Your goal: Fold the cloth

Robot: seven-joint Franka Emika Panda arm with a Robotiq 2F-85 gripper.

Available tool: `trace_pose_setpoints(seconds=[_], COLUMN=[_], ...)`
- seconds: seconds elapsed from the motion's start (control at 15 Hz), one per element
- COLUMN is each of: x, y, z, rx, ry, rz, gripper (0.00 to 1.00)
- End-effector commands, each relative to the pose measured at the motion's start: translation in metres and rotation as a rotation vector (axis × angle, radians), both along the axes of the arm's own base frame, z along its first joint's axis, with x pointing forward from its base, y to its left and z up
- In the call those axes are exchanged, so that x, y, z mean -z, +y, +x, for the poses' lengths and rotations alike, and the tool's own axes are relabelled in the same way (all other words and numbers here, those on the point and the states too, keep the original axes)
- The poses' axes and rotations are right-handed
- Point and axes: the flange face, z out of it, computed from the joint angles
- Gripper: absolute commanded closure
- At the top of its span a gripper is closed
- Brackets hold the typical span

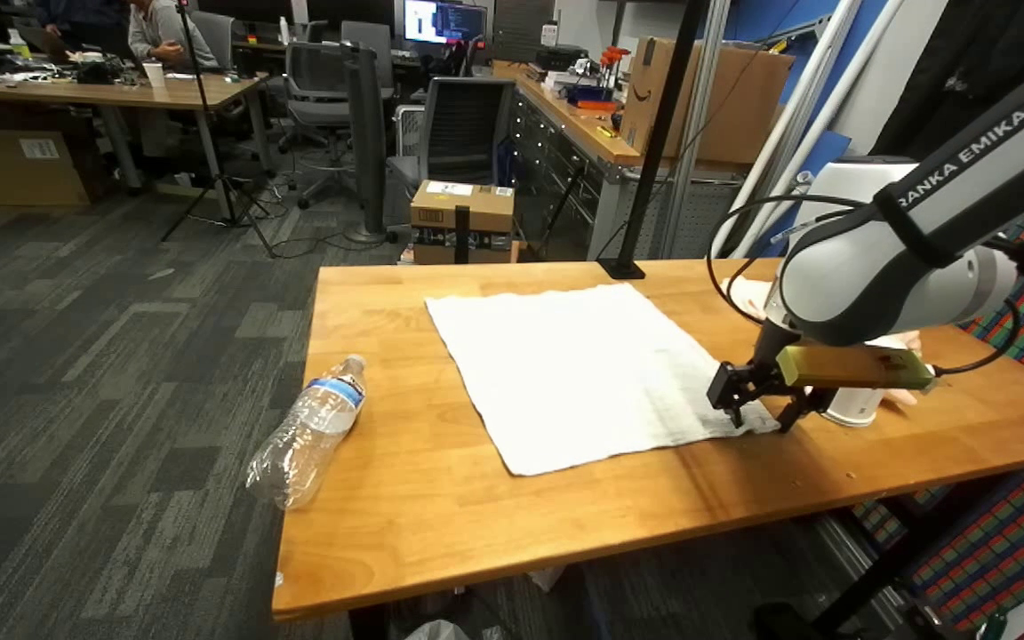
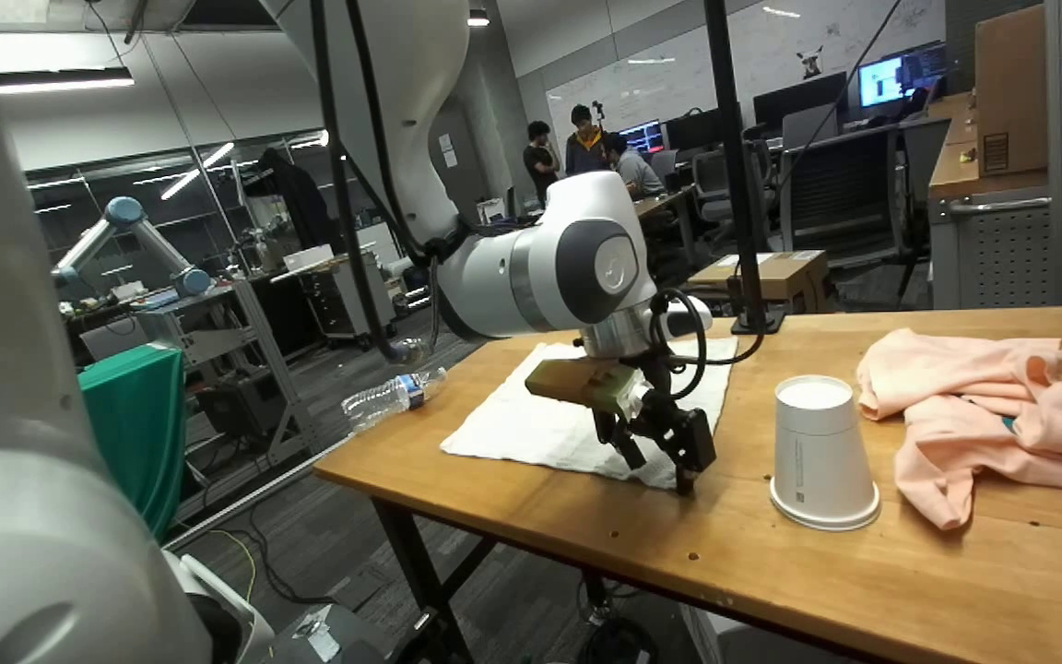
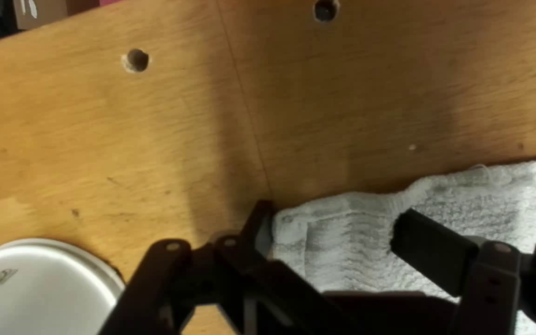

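White cloth (image 1: 556, 382) lying flat on a wooden desk (image 1: 405, 533), black pincer (image 3: 335, 230) wide at one corner, one finger (image 3: 259, 223) just outside the cloth, the other over it, upside-down cup (image 2: 821, 461) nearby, crumpled peach fabric (image 2: 1001, 415) beside the cup, clear bottle (image 1: 303, 444) at the desk's edge

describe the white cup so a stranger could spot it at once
Start at the wooden table and find the gripper at a corner of the flat white cloth. In an exterior view, the white cup stands between that gripper and the crumpled peach fabric. Unlike either fabric, it stands upside down, narrowing upward from its wide rim.
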Motion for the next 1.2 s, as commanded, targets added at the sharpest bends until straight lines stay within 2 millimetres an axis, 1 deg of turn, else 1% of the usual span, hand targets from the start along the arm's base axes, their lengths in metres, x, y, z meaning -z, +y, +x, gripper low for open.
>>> trace_pose_setpoints(seconds=[0.0, 0.27, 0.33, 0.53, 0.6, 0.73, 1.0, 1.13], x=[0.001, -0.004, -0.006, -0.014, -0.017, -0.024, -0.041, -0.053], y=[0.007, 0.018, 0.021, 0.036, 0.044, 0.062, 0.107, 0.137], z=[0.003, -0.002, -0.003, -0.004, -0.003, 0.0, 0.016, 0.028], rx=[0.015, -0.017, -0.028, -0.056, -0.071, -0.108, -0.202, -0.255], ry=[0.031, 0.069, 0.085, 0.136, 0.153, 0.181, 0.226, 0.219], rz=[-0.01, -0.04, -0.056, -0.114, -0.133, -0.173, -0.25, -0.274], gripper=[0.63, 0.95, 0.99, 1.0, 0.99, 1.0, 1.0, 1.0])
